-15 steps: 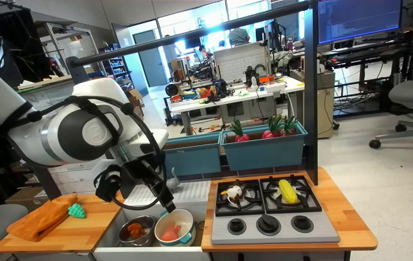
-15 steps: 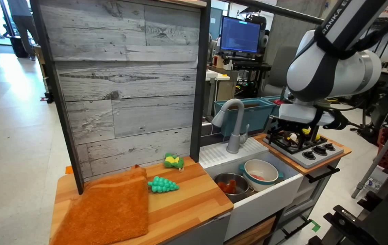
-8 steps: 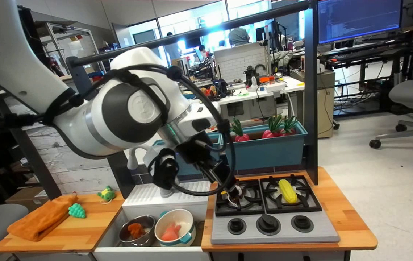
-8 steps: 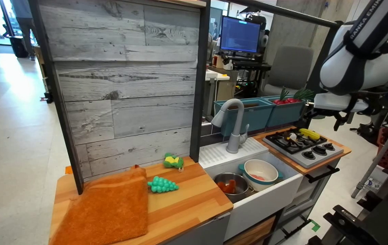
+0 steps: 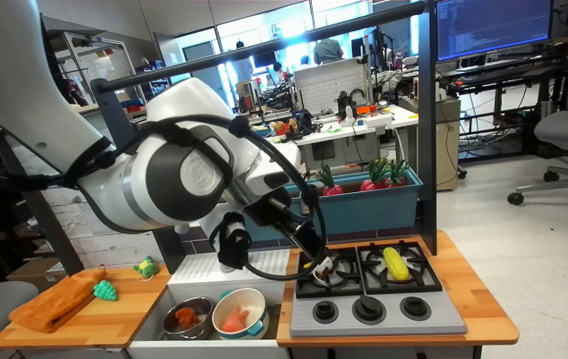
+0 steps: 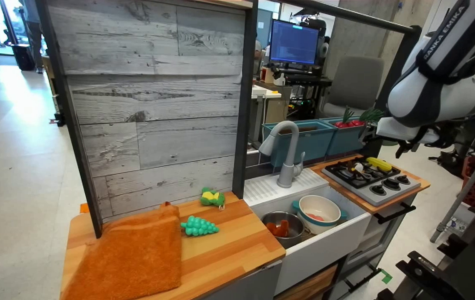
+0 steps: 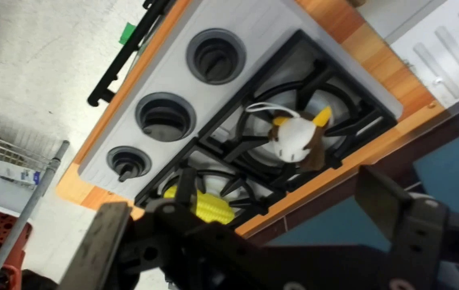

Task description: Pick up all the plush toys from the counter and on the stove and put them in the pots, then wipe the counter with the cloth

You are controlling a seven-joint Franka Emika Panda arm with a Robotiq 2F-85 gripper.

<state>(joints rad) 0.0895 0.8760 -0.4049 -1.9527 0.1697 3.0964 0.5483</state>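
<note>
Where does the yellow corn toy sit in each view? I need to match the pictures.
In an exterior view: corn toy, lower right.
In an exterior view: corn toy, right, just below mid-height.
In the wrist view: corn toy, low, just left of centre, partly hidden by the gripper.
Shared landmark: three black stove knobs.

Striped tan-and-orange wooden counter (image 6: 229, 254). On it I log: folded orange terry cloth (image 6: 133, 250); mint-green bumpy grape-cluster toy (image 6: 200, 226) just beside; green-and-yellow turtle-like plush (image 6: 211, 197) near that; well apart, grey black-grated stove (image 5: 346, 321).
</note>
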